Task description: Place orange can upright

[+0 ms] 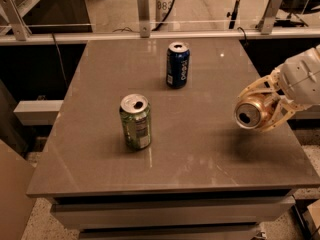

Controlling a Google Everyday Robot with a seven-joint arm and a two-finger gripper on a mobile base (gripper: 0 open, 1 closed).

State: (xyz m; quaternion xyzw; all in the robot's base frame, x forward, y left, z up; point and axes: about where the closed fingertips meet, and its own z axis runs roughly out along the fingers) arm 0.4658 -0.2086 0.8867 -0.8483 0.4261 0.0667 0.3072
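Over the table's (210, 154) right edge, the gripper (256, 111) grasps the orange can (248, 115) sideways; the green can (135, 122) and blue can (178, 65) stand upright.

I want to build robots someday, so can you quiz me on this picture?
1. True or false: the orange can stands upright on the table.
2. How many cans stand on the table?
3. The gripper holding the orange can is at the table's: A left, B right, C middle.
Key: 1 false, held sideways. 2 two, green can and blue can. 3 B.
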